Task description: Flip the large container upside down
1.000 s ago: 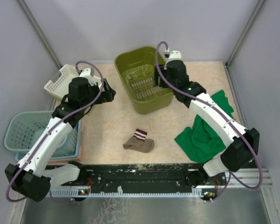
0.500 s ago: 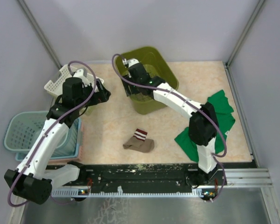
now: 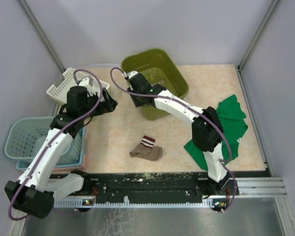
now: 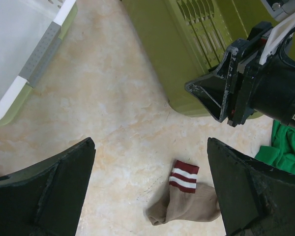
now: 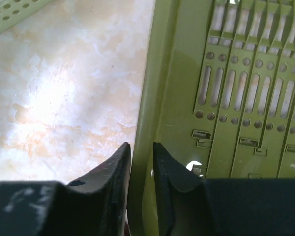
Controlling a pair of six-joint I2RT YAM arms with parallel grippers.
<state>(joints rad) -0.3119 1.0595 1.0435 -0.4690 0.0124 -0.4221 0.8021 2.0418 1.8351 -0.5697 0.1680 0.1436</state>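
Note:
The large container [image 3: 162, 66] is an olive-green slotted tub at the back middle of the table, open side up and leaning a little to the right. My right gripper [image 3: 140, 100] reaches over it from the right. In the right wrist view that gripper [image 5: 141, 147] is shut on the left wall of the tub [image 5: 226, 98], one finger outside and one inside. My left gripper [image 3: 110, 102] hovers open to the left of the tub, holding nothing. In the left wrist view the left gripper [image 4: 150, 143] stands over bare table, with the tub [image 4: 157, 44] and the right gripper [image 4: 226, 93] ahead.
A brown sock with red and white stripes [image 3: 146, 148] lies at the near middle. A green cloth [image 3: 221, 130] is on the right under the right arm. A white basket [image 3: 64, 83] and a teal basket [image 3: 27, 140] stand on the left.
My right arm swung from the tub's right side across to its left wall and its jaws closed on that wall. The tub has tipped slightly. My left arm barely moved.

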